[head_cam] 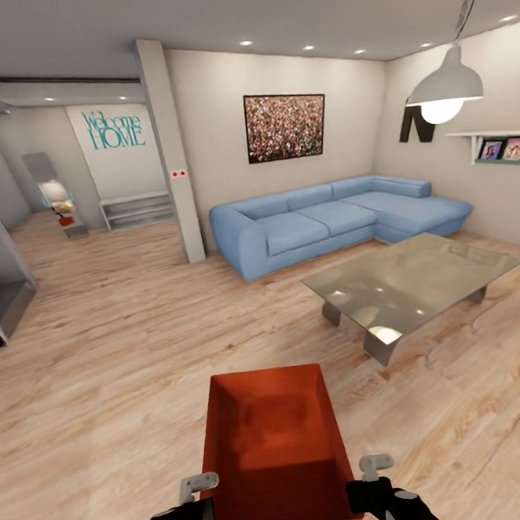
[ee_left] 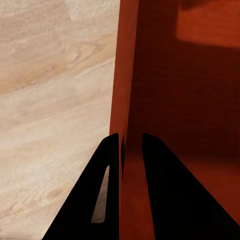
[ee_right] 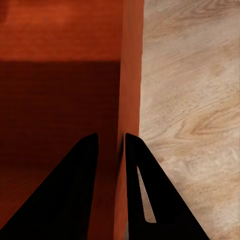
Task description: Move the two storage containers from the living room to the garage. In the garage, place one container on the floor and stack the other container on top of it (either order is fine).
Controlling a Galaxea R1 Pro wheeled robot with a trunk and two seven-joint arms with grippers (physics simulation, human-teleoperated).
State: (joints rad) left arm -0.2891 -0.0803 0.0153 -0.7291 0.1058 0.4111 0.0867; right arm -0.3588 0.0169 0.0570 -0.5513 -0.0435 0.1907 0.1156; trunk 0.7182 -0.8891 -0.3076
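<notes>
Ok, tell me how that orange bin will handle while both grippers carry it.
The storage container probably stays stiff: its walls look straight. Likely light, being empty. The left gripper and right gripper each pinch one thin smooth wall, so it may slip or tilt.

left gripper [head_cam: 204,508]: from my head camera I see a glossy black housing with rounded, faceted edges; a pale grey bracket with a rounded tab sits on top of it.
right gripper [head_cam: 361,492]: I see the same build, a black shell and a light grey tab with a small dark hole.
left fingers [ee_left: 92,200]: in my wrist feed they are matte black, wedge-shaped, tapering to narrow tips; the outer one has a long slim slot cut through it.
right fingers [ee_right: 150,195]: I see the same black wedges, the outer one slotted.
</notes>
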